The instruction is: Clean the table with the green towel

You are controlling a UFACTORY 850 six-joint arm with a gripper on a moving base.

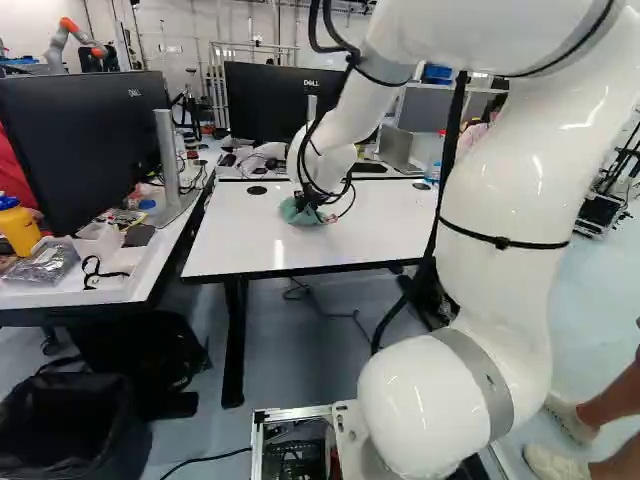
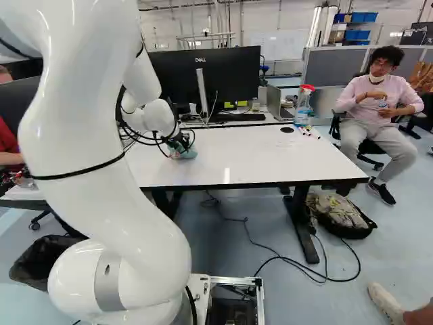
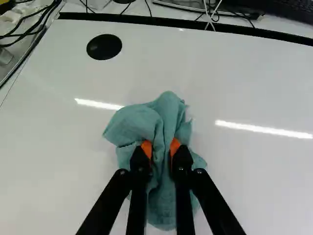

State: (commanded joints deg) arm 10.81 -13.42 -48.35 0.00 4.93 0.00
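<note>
Towel point(image 3: 167, 110) pinched in tool point(image 2: 181, 143), folds bunched ahead, on white table point(image 3: 54, 152)

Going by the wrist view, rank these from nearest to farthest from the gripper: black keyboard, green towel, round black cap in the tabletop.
1. Green towel: gripped between the gripper's fingers.
2. Round black cap: ahead of the gripper, off to its left.
3. Black keyboard: beyond the white table's far edge.

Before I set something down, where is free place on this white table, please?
White table: bare between the towel in the gripper and the markers, and along its near edge. Crowded: the desk with the yellow bottle and the desk behind, with monitor and laptop.
</note>
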